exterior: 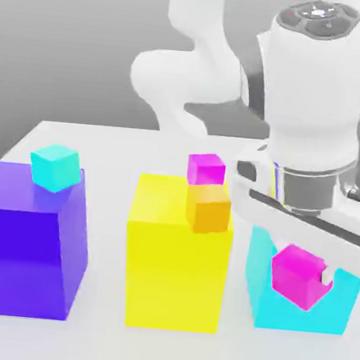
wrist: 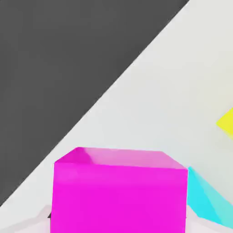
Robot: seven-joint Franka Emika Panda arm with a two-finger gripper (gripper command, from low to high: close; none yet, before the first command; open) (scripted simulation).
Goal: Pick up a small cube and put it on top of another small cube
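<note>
My gripper [exterior: 301, 277] is shut on a small magenta cube [exterior: 296, 275], which sits tilted between the fingers and overlaps the top front of the big cyan cube [exterior: 302, 313] at the exterior view's right. In the hand view that small cube [wrist: 119, 191] is close up, with a strip of the cyan cube [wrist: 207, 200] beside it. A second small magenta cube [exterior: 206, 168] rests on the big yellow cube [exterior: 174, 267], just behind a small orange cube [exterior: 209, 208].
A big purple cube [exterior: 28, 239] stands at the exterior view's left with a small cyan cube [exterior: 56, 167] on its top. The white table [exterior: 92, 344] ends at a far edge behind the cubes. The arm's white body [exterior: 318, 87] rises above the cyan cube.
</note>
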